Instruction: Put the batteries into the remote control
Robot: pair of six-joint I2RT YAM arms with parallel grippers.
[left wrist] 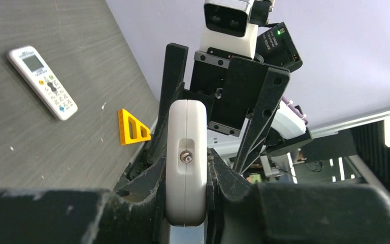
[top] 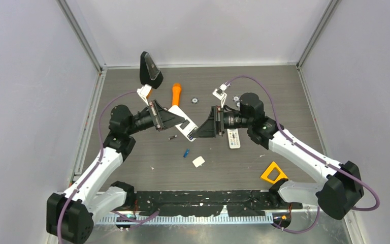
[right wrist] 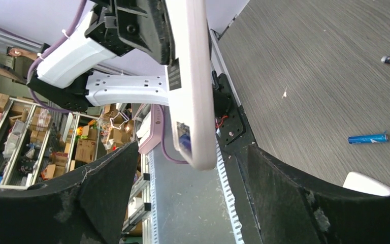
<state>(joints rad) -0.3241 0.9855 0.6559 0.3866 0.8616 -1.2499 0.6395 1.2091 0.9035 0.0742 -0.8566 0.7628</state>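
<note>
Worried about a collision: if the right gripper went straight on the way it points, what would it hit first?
The remote, clamped in the left gripper. Its end sits between the open fingers of the right gripper, though depth is unclear.

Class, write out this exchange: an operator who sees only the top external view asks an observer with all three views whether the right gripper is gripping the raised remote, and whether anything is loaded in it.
Operator: From above, the right gripper meets the white remote. Is it gripping?
Observer: No. The right wrist view shows its fingers spread, with a gap on each side of the remote.
Operator: Then what holds it up?
Observer: The left gripper. Its wrist view shows both of its fingers pressed against the remote's faces.
Operator: Is a battery inside?
Observer: The right wrist view shows something blue in a recess near the remote's end. I cannot tell whether it is a battery.
</note>
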